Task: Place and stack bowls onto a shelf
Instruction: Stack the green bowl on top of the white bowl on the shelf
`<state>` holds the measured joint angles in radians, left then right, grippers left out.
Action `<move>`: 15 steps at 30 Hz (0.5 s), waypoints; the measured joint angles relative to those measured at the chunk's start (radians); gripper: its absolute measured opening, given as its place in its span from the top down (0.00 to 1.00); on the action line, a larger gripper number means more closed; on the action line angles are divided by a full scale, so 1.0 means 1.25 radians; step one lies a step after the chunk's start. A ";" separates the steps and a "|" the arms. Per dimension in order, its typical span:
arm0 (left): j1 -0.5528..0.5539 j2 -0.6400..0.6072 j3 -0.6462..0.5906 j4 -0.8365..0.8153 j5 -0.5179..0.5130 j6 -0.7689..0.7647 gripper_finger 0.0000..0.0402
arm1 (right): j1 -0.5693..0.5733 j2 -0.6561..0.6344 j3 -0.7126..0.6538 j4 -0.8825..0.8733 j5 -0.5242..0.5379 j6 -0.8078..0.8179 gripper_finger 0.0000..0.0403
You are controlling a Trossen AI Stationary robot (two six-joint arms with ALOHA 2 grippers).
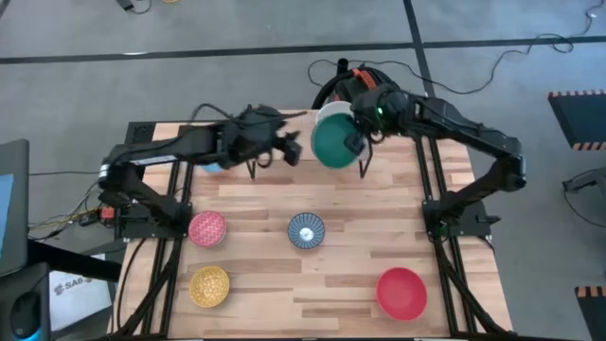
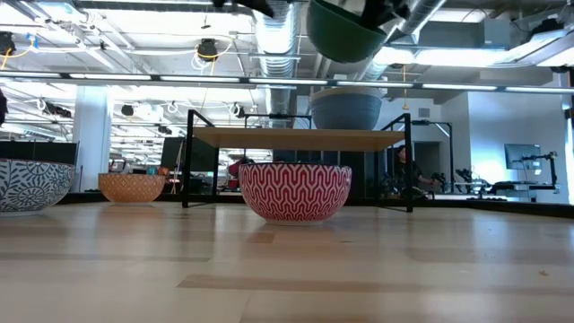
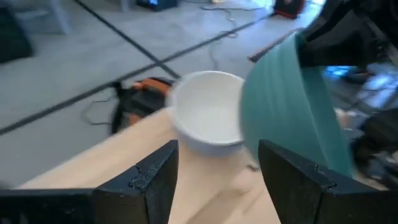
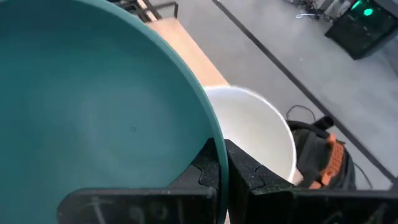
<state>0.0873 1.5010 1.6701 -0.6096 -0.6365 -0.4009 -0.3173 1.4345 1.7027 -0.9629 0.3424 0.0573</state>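
My right gripper [image 4: 219, 152] is shut on a green bowl [image 1: 331, 142], carrying it in the air above the shelf [image 2: 269, 137]. A white bowl [image 1: 332, 113] stands on the shelf's board just beyond and below the green one, seen also in the right wrist view as the white bowl [image 4: 255, 130]. My left gripper [image 3: 217, 168] is open, hovering over the shelf and pointing at the white bowl [image 3: 208, 115] and the green bowl [image 3: 292, 106] without touching either. A light blue bowl [image 1: 214, 167] peeks out from under the left arm. My right gripper pinches the green bowl's rim [image 4: 208, 140], one finger inside the bowl and one outside. The bowl is lifted clear of the shelf, tilted, high above the white bowl in the low view.
On the tabletop in front of the shelf stand a pink bowl [image 1: 206, 228], a blue-white patterned bowl [image 1: 306, 230], a yellow bowl [image 1: 209, 286] and a red bowl [image 1: 401, 292]. Bare wood lies between them. Black frame posts flank the table's left and right sides.
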 joint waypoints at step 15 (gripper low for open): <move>-0.071 -0.215 -0.394 0.083 -0.017 -0.171 0.49 | -0.299 0.170 0.203 -0.173 -0.205 0.000 0.93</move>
<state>-0.0021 1.2317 1.1773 -0.5053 -0.6583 -0.6149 -0.6905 1.6470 1.9563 -1.1794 0.0863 0.0571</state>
